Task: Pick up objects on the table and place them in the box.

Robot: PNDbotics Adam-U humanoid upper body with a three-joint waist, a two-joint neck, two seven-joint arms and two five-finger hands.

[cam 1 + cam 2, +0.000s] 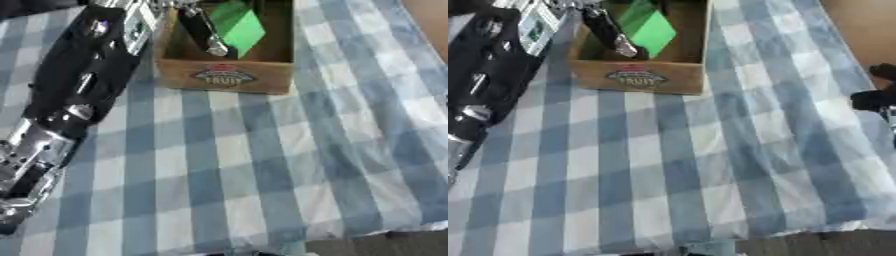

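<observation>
At the far edge of the table point(262, 165), covered in a blue-and-white checked cloth, sits an open wooden box point(224, 75) with a red-and-white label on its near wall. Left arm point(83, 75) runs diagonally from the lower left corner up to the box, black shell, silver joints near the bottom. Left hand point(206, 32) is over and partly inside the box, dark fingers point(213, 42) reaching down next to a green object point(236, 25); fingers touch or sit just beside the green object, cannot tell whether they are clamped on it or apart. Green object looks like a solid cube, tilted, inside the box toward its right side. Right hand point(877, 97) shows only as a dark shape at the right edge of the right eye view, over the cloth's right edge; finger state cannot tell.
</observation>
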